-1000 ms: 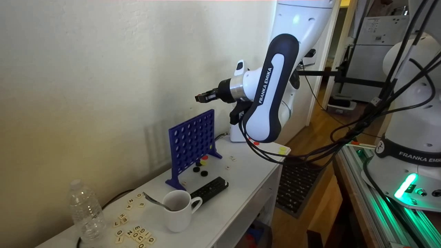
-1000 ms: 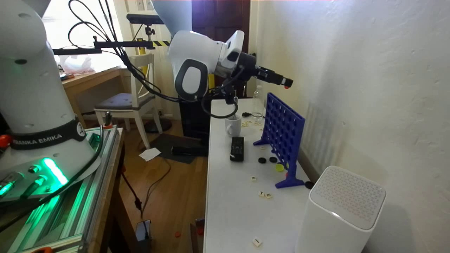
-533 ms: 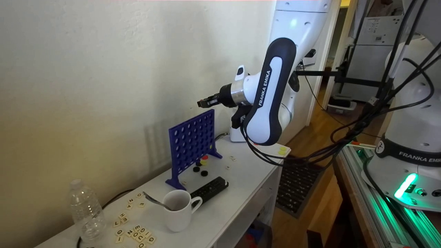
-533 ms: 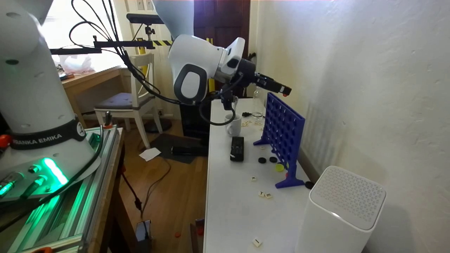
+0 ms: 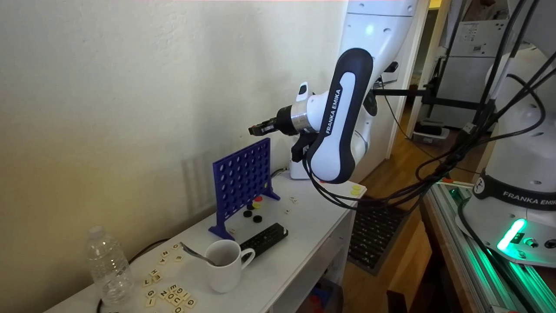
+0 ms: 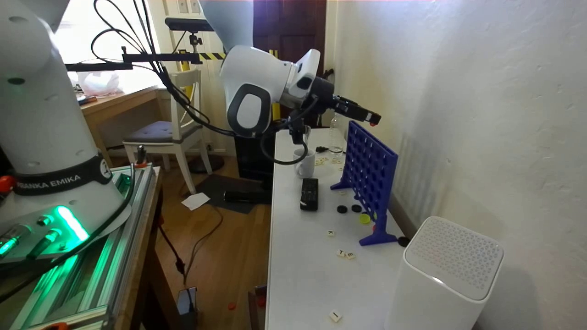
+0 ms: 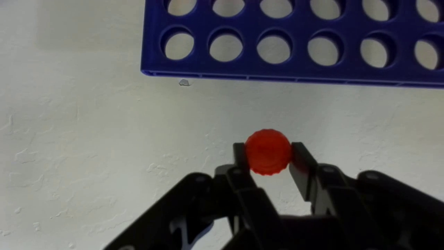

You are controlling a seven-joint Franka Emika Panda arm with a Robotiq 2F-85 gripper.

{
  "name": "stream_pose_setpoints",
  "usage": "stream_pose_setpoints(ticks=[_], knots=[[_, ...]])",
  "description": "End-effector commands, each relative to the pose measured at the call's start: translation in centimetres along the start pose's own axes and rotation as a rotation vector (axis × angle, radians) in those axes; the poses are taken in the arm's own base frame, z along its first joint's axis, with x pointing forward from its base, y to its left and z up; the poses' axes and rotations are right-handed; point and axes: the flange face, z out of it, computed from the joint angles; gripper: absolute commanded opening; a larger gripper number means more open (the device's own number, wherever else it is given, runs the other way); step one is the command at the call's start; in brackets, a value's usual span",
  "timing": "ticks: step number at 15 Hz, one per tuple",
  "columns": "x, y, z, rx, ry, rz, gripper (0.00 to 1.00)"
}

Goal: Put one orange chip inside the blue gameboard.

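Pinching the orange chip (image 7: pixel 268 152) by its rim in the claw (image 7: pixel 270 152), narrowed to the chip's width, with a fingertip at either side and with the round face toward the wrist camera. Just above the top edge of the blue gameboard (image 7: pixel 300 43), outside it and apart from it in both exterior views. Beneath the claw, upright on blue feet on the white surface (image 5: pixel 299 237): the same gameboard, with pale wall (image 7: pixel 86 121) visible through its holes. In an exterior view, at the right side of the gameboard's foot, close together: black chips (image 5: pixel 257 218), a yellow chip (image 5: pixel 256 205) and a red chip (image 5: pixel 258 198). Farther off, near the far right corner of the surface: more yellow chips (image 5: pixel 356 187). Nearer than the gameboard: a black remote (image 5: pixel 266 238), partly behind the handle of a white mug (image 5: pixel 223 269) with a metal utensil (image 5: pixel 195 253) leaning inside. To the left of the mug, scattered flat: pale letter tiles (image 5: pixel 176 300), some side by side. At the near left, close to the wall: a clear bottle (image 5: pixel 108 267), upright. In an exterior view, at the near right, well apart from the claw: a tall white box (image 6: pixel 445 284) with a dotted top, near the wall.
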Motion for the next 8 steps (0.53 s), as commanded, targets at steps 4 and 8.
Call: stream_pose_setpoints(ticks=[4,8], knots=[[-1.0,-0.5,0.2,0.047,0.0,0.017,0.11],[-1.7,-0.4,0.3,0.053,-0.014,0.025,0.11]])
